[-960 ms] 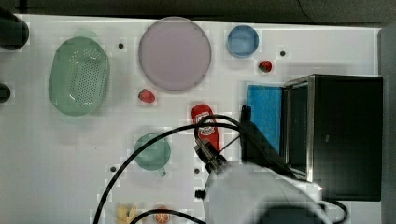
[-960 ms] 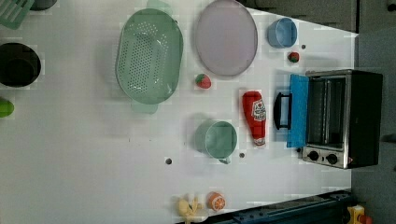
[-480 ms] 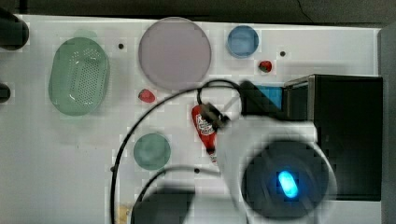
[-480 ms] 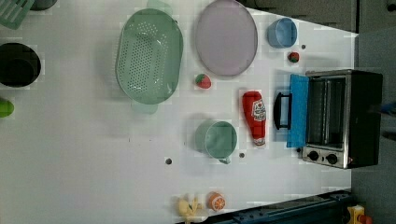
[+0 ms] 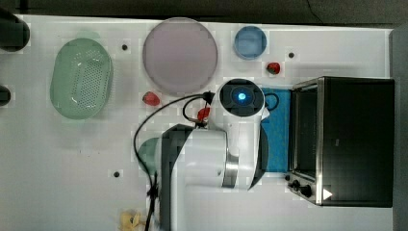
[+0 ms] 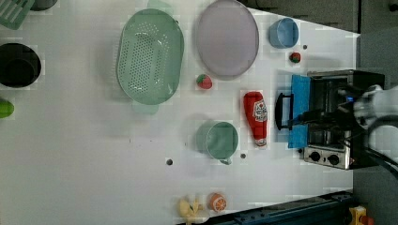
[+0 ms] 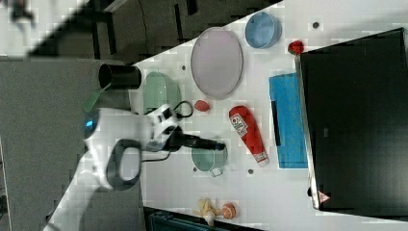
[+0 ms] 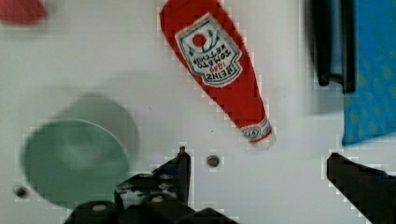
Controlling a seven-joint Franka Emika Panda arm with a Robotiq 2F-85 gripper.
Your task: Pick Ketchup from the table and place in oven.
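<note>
The ketchup (image 6: 256, 117) is seen lying flat on the white tabletop (image 6: 84, 164): a long red squeeze bottle, glossy, tapering to a white cap, with a white-and-dark label round its middle; in the left view it is placed between the pale green mug (image 6: 218, 139) and the oven's lowered blue door (image 6: 299, 110), touching neither. The oven (image 6: 331, 117) is noted as a boxy black appliance with a silver metal front frame and dark round knobs; its door lies open and flat, a dark bar handle at its outer edge.

The claw (image 8: 257, 175) is seen in the wrist view with its two dark fingers (image 8: 180, 168) held well apart; nothing is gripped between them. The bottle's cap end lies just beyond the gap, free of both fingers; a small dark round hole in the tabletop sits between them.

In the left view a perforated oval green colander (image 6: 150, 56), a smooth round mauve plate (image 6: 227, 37) and a small blue cup (image 6: 283, 33) are ranged along the far side; a small red fruit (image 6: 204, 82) lies by the plate's rim, another (image 6: 294, 57) near the cup.

In the top view the white rounded arm (image 5: 211, 159) is seen over the bottle, with a black cable looped beside it.
</note>
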